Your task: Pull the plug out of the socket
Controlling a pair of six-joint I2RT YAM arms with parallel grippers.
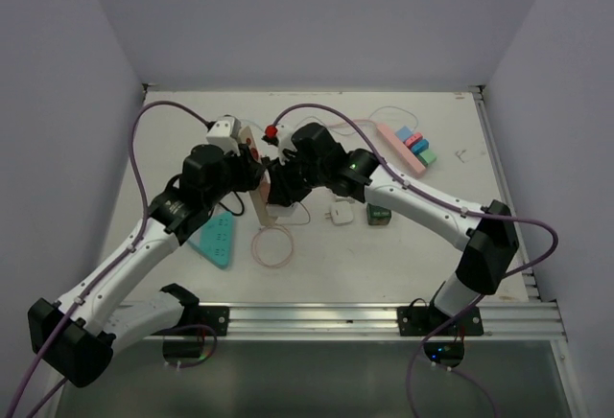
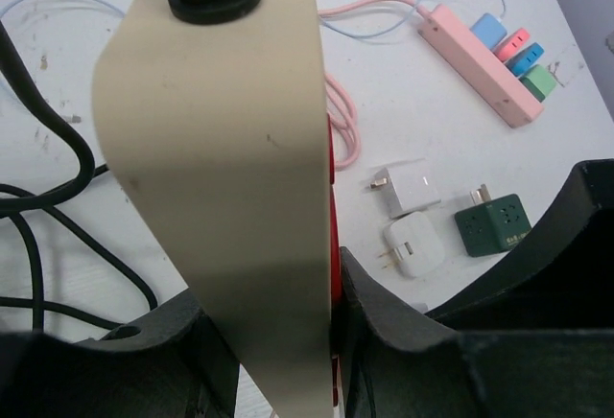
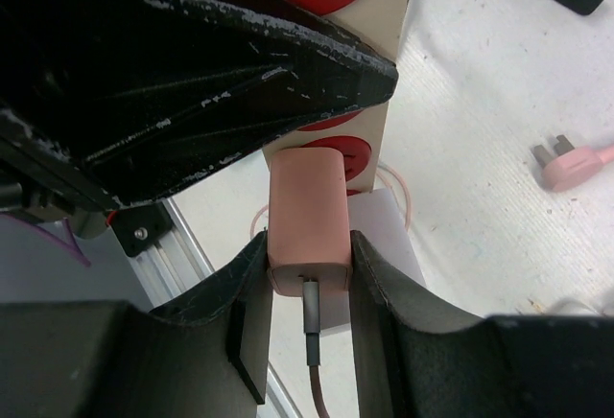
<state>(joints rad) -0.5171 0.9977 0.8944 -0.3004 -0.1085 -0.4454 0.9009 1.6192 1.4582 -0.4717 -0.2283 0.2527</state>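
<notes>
Pink plug (image 3: 307,217) is being pinched by the right gripper (image 3: 309,250) and beige socket strip (image 2: 221,150) by the left gripper (image 2: 278,298), slippage being risked under any skewed pull.

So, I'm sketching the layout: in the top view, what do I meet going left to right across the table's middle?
Teal strip → beige strip → white adapter → green cube.
</notes>
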